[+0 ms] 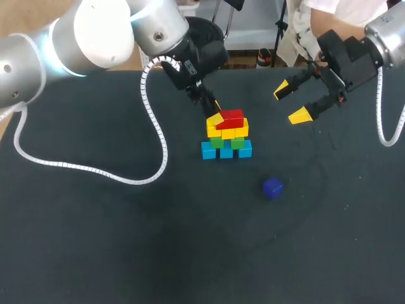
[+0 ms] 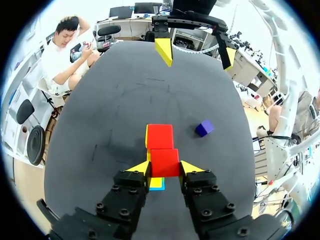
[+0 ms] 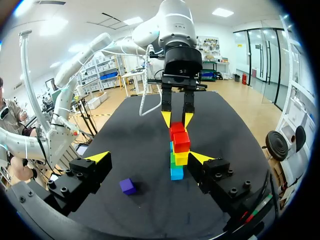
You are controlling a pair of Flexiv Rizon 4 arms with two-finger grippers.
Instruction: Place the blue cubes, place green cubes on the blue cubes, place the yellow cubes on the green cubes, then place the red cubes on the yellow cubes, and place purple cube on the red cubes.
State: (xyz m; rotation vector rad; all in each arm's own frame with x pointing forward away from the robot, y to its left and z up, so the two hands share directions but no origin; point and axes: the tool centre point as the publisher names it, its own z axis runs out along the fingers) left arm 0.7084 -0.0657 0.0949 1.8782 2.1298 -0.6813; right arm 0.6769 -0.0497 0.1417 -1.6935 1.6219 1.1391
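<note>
Item, nearest: purple cube (image 1: 273, 188), loose on the table (image 1: 95, 240), apart from the stack (image 1: 226, 134) and turned askew. Likely light, rigid and smooth-faced, so best taken by two opposite flat sides. Stack tiers: blue, green, yellow, red. Left gripper (image 2: 165, 169) is clamped on the top red cube (image 2: 164, 162). Farthest: right gripper (image 1: 290, 102), fingers wide apart, empty.

Head view looks down; opposing wrist views share the close cube stack (image 1: 226, 136).
</note>
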